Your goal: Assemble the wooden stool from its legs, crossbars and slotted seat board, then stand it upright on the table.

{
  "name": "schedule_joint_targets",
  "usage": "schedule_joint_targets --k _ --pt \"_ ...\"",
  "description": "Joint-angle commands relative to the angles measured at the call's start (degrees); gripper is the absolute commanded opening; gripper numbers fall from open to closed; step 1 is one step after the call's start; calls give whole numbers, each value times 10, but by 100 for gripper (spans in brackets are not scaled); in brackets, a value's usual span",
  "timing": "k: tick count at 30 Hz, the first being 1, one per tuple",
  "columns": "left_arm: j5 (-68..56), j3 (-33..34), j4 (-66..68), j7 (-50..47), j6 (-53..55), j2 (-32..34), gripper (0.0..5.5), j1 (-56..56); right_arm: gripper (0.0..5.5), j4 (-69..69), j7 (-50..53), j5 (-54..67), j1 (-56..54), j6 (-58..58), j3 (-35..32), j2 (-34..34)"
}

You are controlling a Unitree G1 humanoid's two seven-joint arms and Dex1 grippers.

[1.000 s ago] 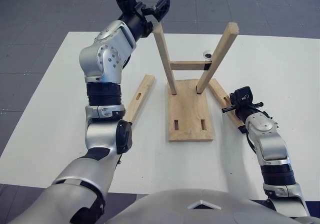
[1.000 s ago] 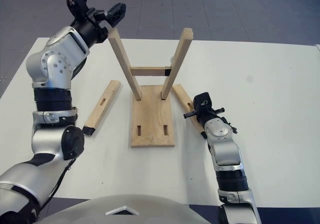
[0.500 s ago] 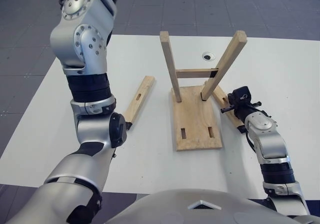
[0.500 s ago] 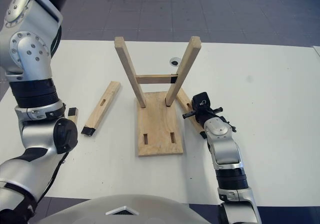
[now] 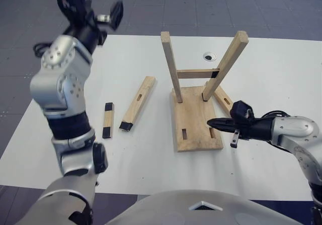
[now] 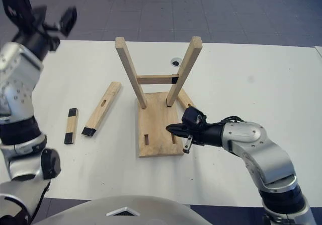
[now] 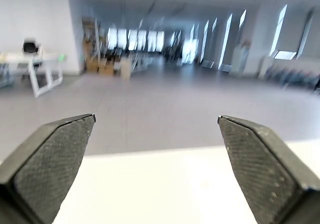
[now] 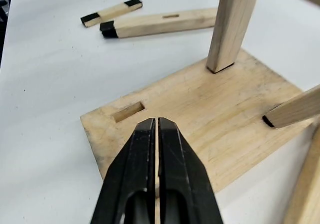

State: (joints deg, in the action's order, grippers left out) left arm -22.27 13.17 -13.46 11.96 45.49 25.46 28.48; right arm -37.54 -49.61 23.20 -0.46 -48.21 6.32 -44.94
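The slotted seat board lies flat on the white table. Two legs stand in its far slots, joined by a crossbar. A loose leg and a short crossbar lie left of the board. Another leg lies along the board's right edge. My right gripper is shut and holds nothing, its tip just above the board's near right corner, close to a free slot. My left gripper is raised high over the table's far left, open and holding nothing, its fingers wide apart.
A round cable hole sits in the table behind the standing legs. Bare table surface lies on the right side and along the front edge. Grey floor lies beyond the far edge.
My left arm has swung left, away from the top of the standing leg, uncovering the short crossbar. My right gripper has moved from beside the lying leg to over the board's near right corner.
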Motion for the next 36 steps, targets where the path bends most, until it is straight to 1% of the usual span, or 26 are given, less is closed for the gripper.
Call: schedule_joint_targets --k 1,3,4,8,12,17,20,21,23,25,27,30,31,33,36 --pt "29 -41 -47 53 15 69 455 -123 10 38 -16 -56 -2 55 47 -45" --pt "37 -38 -62 53 14 72 455 -151 10 50 -22 -78 -13 76 77 -47" --pt "33 -35 -71 47 18 62 455 -158 10 59 -24 -89 -20 83 94 -43" --pt "31 -57 -106 42 31 40 455 -185 10 97 -27 -120 -24 109 137 -33" --pt "27 -64 -138 37 51 28 455 -199 10 178 -11 -174 -56 144 175 -14" --pt "42 -68 -124 32 49 26 455 -196 10 339 35 -211 -131 183 202 85" --pt "43 -70 -122 34 55 28 455 -200 10 383 43 -219 -143 200 202 106" --pt "43 -69 -123 37 55 32 455 -204 10 379 40 -216 -141 200 198 105" --pt "41 -43 -138 43 59 47 455 -236 10 352 45 -203 -132 190 182 108" --pt "44 -20 -161 47 60 60 455 -276 10 330 65 -186 -131 183 159 130" --pt "44 -2 -181 47 58 65 455 -302 10 289 87 -147 -130 170 115 162" --pt "44 28 -244 41 79 67 455 -358 10 199 138 -59 -142 113 11 219" --pt "43 36 -273 26 93 50 455 -384 10 173 164 -42 -148 102 -24 233" --pt "51 34 -307 4 93 19 455 -439 10 133 205 -26 -146 88 -68 247" --pt "73 35 -303 -33 52 -49 455 -533 10 78 223 -23 -85 67 -84 229"
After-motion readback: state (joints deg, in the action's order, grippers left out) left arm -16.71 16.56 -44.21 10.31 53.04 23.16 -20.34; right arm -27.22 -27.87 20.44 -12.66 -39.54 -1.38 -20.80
